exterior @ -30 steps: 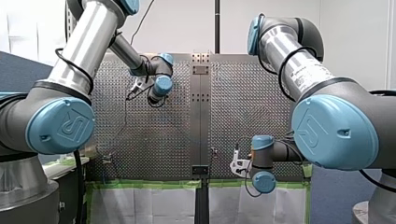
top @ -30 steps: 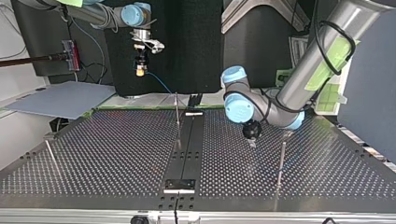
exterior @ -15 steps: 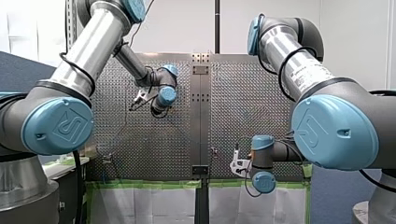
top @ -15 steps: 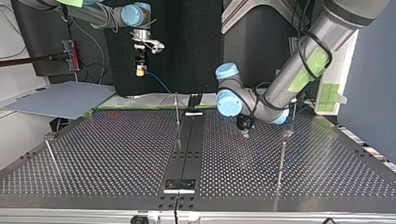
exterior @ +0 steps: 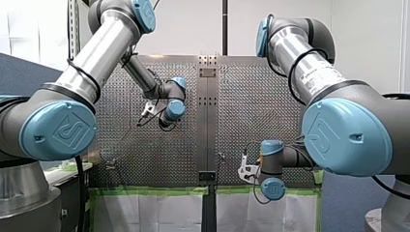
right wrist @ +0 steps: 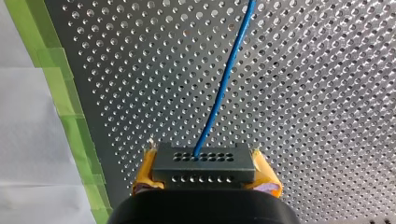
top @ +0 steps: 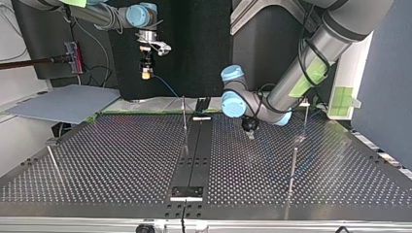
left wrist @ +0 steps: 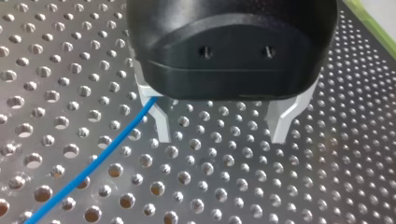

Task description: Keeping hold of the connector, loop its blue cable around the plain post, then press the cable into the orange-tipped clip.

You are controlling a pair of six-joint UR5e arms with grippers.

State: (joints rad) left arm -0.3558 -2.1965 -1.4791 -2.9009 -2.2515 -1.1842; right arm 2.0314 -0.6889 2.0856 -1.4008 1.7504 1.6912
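My right gripper is shut on a black connector, its yellow pads pressing both ends. The blue cable leaves the connector and runs out over the perforated table. In the top view my right gripper hangs high at the back left, with the cable dropping toward the table's far edge. My left gripper hovers just above the plate, metal fingers wide apart with nothing between them. The cable passes right beside one finger. In the top view my left gripper sits right of centre.
Thin upright posts stand on the table: one near the centre rail, two at the right, a leaning one at the left. Green tape marks the table's edge. I cannot make out an orange tip.
My left arm has swung toward the top view's left and far edge, low over the plate; in the front view its gripper dropped down and right. My right arm has stayed still.
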